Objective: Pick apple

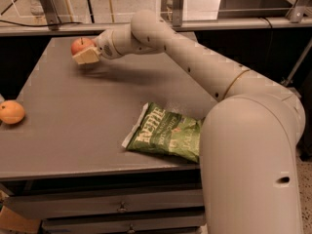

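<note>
The apple [79, 44] is small, round and red-orange, near the back of the grey table [87, 130], left of centre. My gripper [83, 51] is shut on it. One pale finger [87, 56] shows in front of the apple's lower half. The apple is held a little above the tabletop, with a shadow beneath it. My arm reaches in from the right across the back of the table.
A plain orange fruit [11, 112] lies at the table's left edge. A green chip bag [165, 138] lies near the front edge, next to my arm's base. Drawers [117, 208] sit under the tabletop. A rail and metal posts [48, 4] run behind the table.
</note>
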Available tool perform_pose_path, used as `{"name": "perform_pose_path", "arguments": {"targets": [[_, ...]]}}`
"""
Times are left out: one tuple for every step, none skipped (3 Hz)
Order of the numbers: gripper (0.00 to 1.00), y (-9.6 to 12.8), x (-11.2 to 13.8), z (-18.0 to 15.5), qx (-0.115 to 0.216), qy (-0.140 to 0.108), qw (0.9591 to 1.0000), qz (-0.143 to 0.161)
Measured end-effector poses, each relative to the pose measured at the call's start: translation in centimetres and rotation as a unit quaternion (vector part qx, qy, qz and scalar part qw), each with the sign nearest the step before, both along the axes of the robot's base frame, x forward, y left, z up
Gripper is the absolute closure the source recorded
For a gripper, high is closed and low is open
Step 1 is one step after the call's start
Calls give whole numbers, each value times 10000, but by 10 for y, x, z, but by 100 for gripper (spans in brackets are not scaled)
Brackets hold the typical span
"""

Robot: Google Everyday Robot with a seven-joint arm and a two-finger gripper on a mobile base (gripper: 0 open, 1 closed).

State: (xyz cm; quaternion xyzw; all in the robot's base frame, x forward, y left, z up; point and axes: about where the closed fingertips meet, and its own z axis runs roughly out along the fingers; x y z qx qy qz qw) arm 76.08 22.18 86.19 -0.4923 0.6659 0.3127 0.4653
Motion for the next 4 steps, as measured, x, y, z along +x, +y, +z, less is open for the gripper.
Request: {"name": "perform_pose_path", "arguments": {"targets": [[100, -32, 16, 29, 248, -288, 9986, -368], [100, -62, 25, 68, 537, -666, 9943, -630], [100, -85, 18, 118, 853, -1071, 9882, -689], [100, -85, 18, 118, 853, -1071, 9882, -689]]}}
